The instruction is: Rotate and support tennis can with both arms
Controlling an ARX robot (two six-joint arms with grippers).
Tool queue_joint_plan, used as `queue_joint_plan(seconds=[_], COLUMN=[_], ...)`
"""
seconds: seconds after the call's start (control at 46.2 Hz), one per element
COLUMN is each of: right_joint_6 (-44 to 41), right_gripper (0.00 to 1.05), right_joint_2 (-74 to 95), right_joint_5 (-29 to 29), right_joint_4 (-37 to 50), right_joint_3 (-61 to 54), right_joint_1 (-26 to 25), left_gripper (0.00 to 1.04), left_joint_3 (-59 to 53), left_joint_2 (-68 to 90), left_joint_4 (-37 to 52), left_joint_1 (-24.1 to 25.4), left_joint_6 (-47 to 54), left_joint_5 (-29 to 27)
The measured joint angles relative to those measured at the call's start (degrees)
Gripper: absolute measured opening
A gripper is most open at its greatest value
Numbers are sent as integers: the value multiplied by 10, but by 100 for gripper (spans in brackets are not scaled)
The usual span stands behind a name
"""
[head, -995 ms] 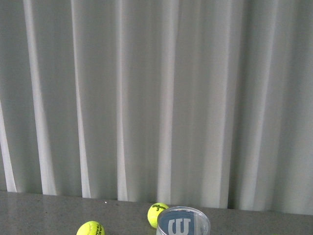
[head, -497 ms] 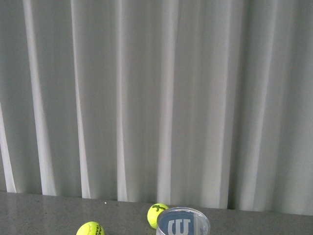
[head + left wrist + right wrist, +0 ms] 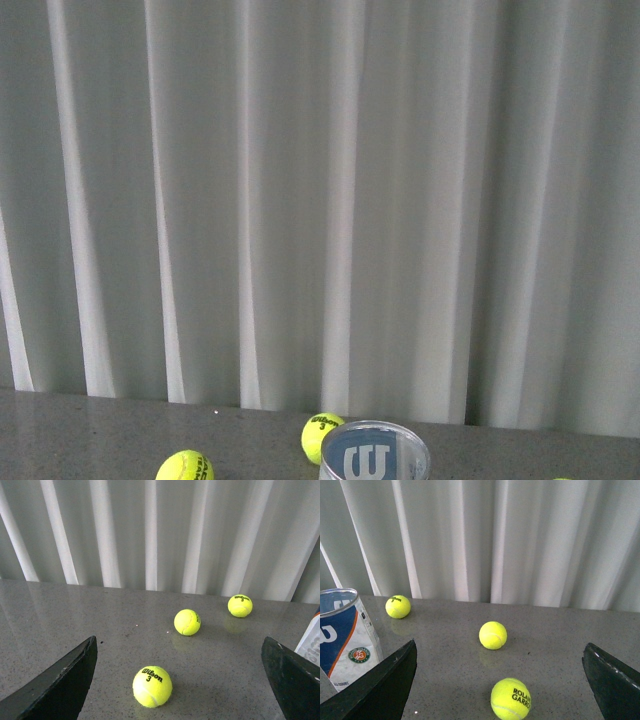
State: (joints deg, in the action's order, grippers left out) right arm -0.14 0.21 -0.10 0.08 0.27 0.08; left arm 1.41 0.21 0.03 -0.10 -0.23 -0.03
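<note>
I see both pincers spread wide and holding nothing. The tennis can [image 3: 345, 637] stands upright on the grey surface [image 3: 555, 645], just outside one finger [image 3: 377, 690] of my right pincer [image 3: 497, 687]. A Wilson ball [image 3: 152, 686] lies between my left pincer's [image 3: 177, 687] fingers.

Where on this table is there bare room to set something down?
Left wrist view: the table is bare to the left of the three balls. Right wrist view: bare from the balls across to the far side. Crowded: around the can, with a ball close behind.
</note>
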Motion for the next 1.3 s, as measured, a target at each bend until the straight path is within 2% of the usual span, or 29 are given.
queue_joint_plan(seconds=[1.297], right_joint_6=[0], right_gripper=[98], right_joint_2=[0], right_joint_5=[0], right_joint_4=[0], right_joint_3=[0], right_joint_1=[0], left_gripper=[98], left_joint_3=[0], left_joint_2=[0], left_joint_4=[0], left_joint_1=[0], left_joint_6=[0], left_joint_5=[0])
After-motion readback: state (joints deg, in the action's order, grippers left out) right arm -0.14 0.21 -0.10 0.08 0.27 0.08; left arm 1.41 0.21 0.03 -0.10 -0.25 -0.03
